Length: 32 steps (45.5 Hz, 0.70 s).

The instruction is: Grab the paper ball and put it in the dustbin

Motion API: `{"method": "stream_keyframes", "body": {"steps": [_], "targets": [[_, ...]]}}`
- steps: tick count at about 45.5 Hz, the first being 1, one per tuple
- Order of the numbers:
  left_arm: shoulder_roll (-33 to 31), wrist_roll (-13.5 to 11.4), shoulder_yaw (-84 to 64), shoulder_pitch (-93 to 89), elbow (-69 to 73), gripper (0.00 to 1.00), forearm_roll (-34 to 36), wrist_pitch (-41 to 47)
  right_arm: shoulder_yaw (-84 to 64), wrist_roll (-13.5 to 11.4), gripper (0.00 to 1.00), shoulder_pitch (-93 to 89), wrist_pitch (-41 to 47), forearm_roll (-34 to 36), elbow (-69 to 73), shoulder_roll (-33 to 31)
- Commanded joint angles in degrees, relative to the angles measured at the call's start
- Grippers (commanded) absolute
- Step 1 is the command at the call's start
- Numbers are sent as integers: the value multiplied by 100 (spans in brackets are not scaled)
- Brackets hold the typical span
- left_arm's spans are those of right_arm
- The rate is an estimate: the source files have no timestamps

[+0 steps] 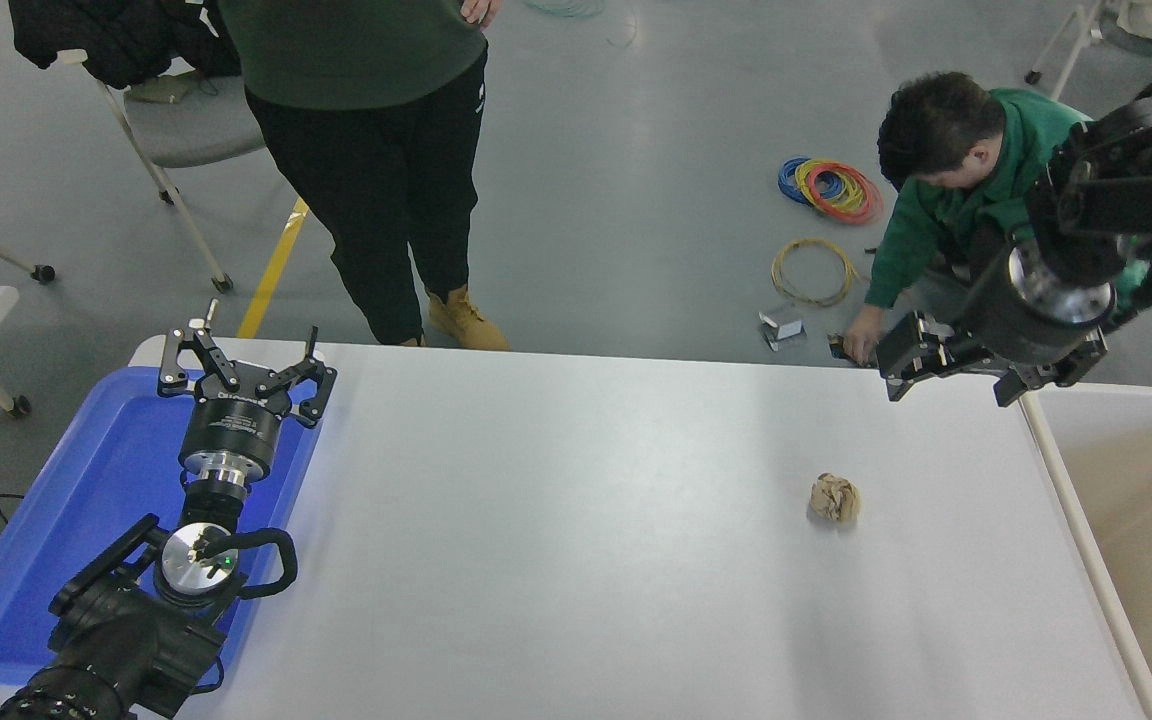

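The tan paper ball [834, 497] lies on the white table [586, 520], right of the middle. My right gripper [951, 377] is open and empty, hanging over the table's far right corner, well beyond and to the right of the ball. The dustbin [1086, 540] with its white rim and beige inside stands against the table's right edge. My left gripper [241, 365] is open and parked over the blue tray at the lower left.
A shallow blue tray [66, 520] lies at the table's left end. A person in dark clothes [376, 150] stands at the far side. Another person in green [946, 190] crouches on the floor behind the right gripper, by coils of wire [829, 190].
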Motion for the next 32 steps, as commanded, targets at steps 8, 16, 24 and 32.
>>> {"method": "stream_keyframes", "body": {"steps": [8, 16, 24, 32], "targets": [[-6, 0, 0, 0, 1, 100, 0, 0, 414, 2, 100, -1229, -1361, -17, -523, 192], [3, 0, 0, 0, 1, 100, 0, 0, 616, 11, 100, -1739, -1774, -17, -813, 438], [3, 0, 0, 0, 1, 100, 0, 0, 783, 11, 100, -2345, -2398, -17, -1200, 588], [-6, 0, 0, 0, 1, 100, 0, 0, 792, 20, 100, -2864, -2680, -9, -1552, 790]]}}
